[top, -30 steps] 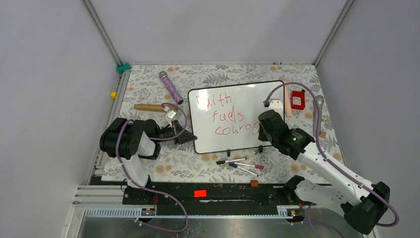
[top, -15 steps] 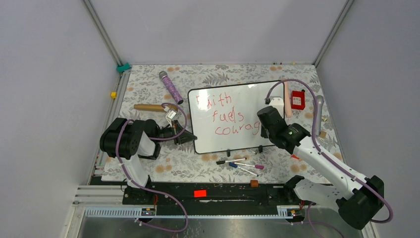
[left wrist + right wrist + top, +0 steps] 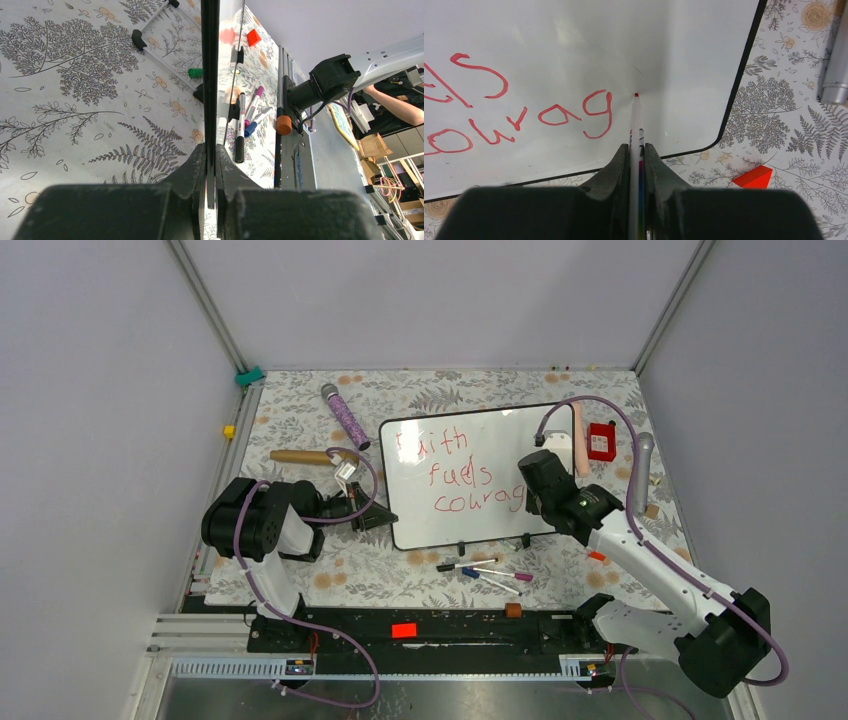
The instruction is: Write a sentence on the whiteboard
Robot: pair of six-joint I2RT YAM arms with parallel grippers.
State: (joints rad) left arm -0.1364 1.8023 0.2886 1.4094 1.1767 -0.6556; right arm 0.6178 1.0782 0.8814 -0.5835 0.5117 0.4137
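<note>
The whiteboard (image 3: 500,435) stands tilted on the floral mat, with the sentence (image 3: 452,476) on it in red, in three staggered lines. My left gripper (image 3: 378,516) is shut on the whiteboard's left edge; in the left wrist view the black frame (image 3: 210,75) runs between the closed jaws of the left gripper (image 3: 210,148). My right gripper (image 3: 534,478) is over the board's lower right part, shut on a white marker (image 3: 636,125). Its red tip rests at the whiteboard (image 3: 674,45), just right of the last red "g" (image 3: 598,112). The right gripper (image 3: 637,148) clamps the marker's barrel.
Several loose markers (image 3: 486,572) lie in front of the board. A purple cylinder (image 3: 345,417) and a wooden stick (image 3: 298,456) lie at the left. A red box (image 3: 601,441), a silver cylinder (image 3: 641,468) and an orange wedge (image 3: 596,556) lie at the right. A brown cork (image 3: 513,610) sits near the rail.
The right arm has shifted a little over the board's lower right part, uncovering the orange wedge. The left arm and the board have not moved.
</note>
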